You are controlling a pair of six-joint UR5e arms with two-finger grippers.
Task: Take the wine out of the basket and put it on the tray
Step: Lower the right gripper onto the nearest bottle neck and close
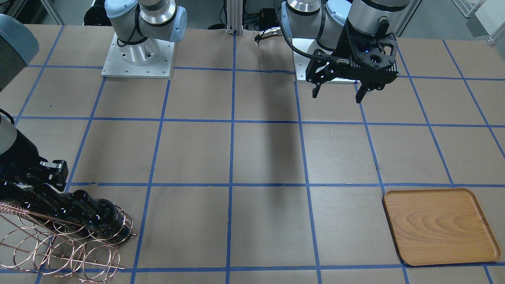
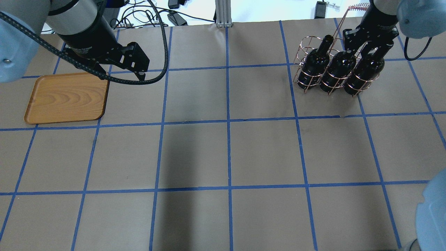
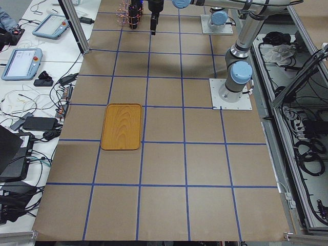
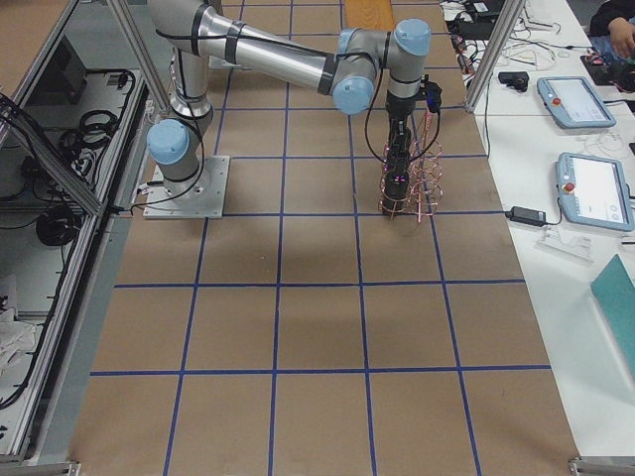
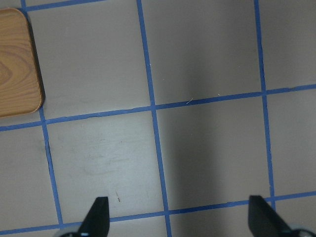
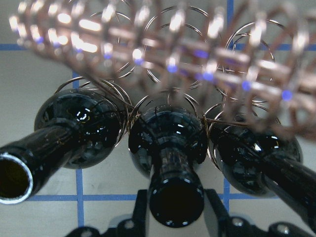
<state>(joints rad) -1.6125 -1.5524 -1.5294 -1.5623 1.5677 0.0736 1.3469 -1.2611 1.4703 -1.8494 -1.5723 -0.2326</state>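
Note:
Three near-black wine bottles stand in one row of the copper wire basket (image 2: 302, 47) at the far right of the table. My right gripper (image 6: 177, 217) is closing on the neck of the middle wine bottle (image 6: 170, 143), which still sits in its ring; it also shows in the overhead view (image 2: 339, 68). The wooden tray (image 2: 66, 97) lies flat at the far left with nothing on it. My left gripper (image 2: 120, 75) is open and empty, hovering high above the table; in the left wrist view its fingertips (image 5: 98, 212) stand wide apart above the paper.
The other two bottles (image 6: 81, 121) (image 6: 249, 153) flank the middle one closely. The basket's twisted handle (image 6: 148, 29) crosses just above the bottle shoulders. Several basket rings (image 1: 59, 252) hold nothing. The table is brown paper with a blue tape grid (image 2: 228, 122).

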